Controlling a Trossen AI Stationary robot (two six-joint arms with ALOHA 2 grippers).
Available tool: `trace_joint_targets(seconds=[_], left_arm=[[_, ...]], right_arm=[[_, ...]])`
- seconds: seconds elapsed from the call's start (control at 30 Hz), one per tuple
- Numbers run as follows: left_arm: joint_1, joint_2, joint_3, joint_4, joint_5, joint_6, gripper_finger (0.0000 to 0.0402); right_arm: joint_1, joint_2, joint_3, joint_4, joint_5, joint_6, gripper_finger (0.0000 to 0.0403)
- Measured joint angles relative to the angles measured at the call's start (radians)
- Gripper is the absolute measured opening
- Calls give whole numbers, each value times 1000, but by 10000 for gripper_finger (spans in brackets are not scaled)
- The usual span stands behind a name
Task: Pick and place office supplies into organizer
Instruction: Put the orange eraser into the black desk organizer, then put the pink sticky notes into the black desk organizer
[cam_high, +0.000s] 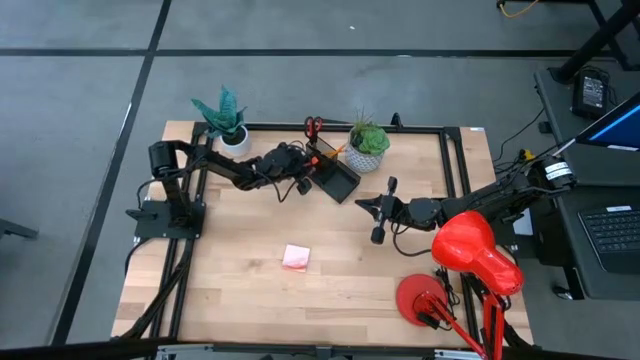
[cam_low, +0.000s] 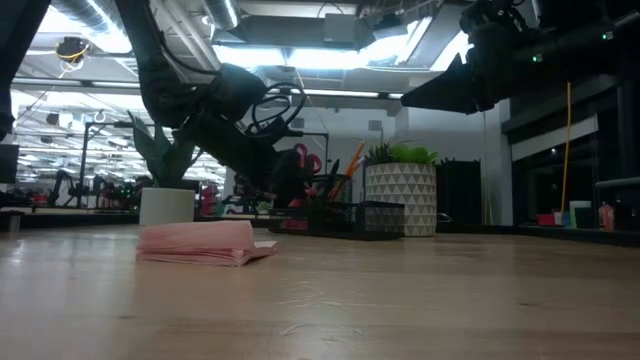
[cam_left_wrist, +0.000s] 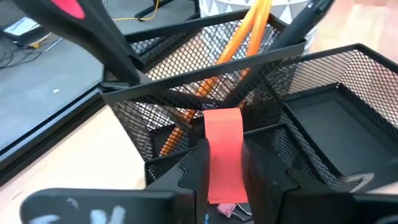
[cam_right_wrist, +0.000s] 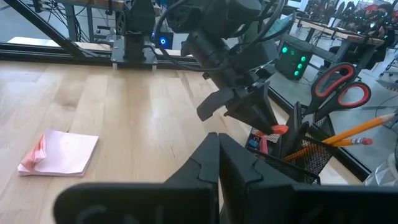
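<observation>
The organizer (cam_high: 337, 178) is a black mesh tray at the table's far side; its tall compartment holds two orange pencils (cam_left_wrist: 239, 43), red-handled scissors (cam_right_wrist: 339, 87) and a black pen (cam_left_wrist: 305, 25). My left gripper (cam_left_wrist: 222, 158) is at the organizer's left side, shut on a red eraser (cam_left_wrist: 222, 134) over the mesh. A pink sticky-note pad (cam_high: 296, 257) lies flat mid-table. My right gripper (cam_high: 362, 204) hovers shut to the right of the organizer, pointing toward the table's left, touching nothing. My left gripper pinches the red eraser between its two fingers, gripping its rear half (cam_left_wrist: 222, 171). The fingers slant down from the table's left. The eraser's free end (cam_left_wrist: 222, 118) sticks out past the fingertips over a small mesh compartment; whether it touches the mesh I cannot tell.
Two potted plants stand at the far edge: one in a white pot (cam_high: 228, 125) left of the organizer, one in a patterned pot (cam_high: 367, 150) right of it. A red desk lamp (cam_high: 470, 250) is at the near right corner. Bare wood surrounds the pad.
</observation>
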Motion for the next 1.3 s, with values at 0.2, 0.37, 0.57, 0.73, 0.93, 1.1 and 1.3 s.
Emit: trace_joint_targets(seconds=[0.2,0.37,0.57,0.73,0.93,1.1,1.3], left_arm=[[5,0,0,0,0,-1,107],[4,0,0,6,6,-1,128],[-4,-29,0,1,7,56,140],[-48,-126,0,-26,11,126,136],[-132,-300,1,-200,11,172,130],[-214,-426,1,-316,11,175,129],[-319,-528,1,-441,12,232,129]], right_arm=[[0,0,0,0,0,8,7],[0,0,0,0,0,9,7],[0,0,0,0,0,31,7],[0,0,0,0,0,32,7],[0,0,0,0,0,31,7],[0,0,0,0,0,33,7],[1,0,0,5,-16,106,7]])
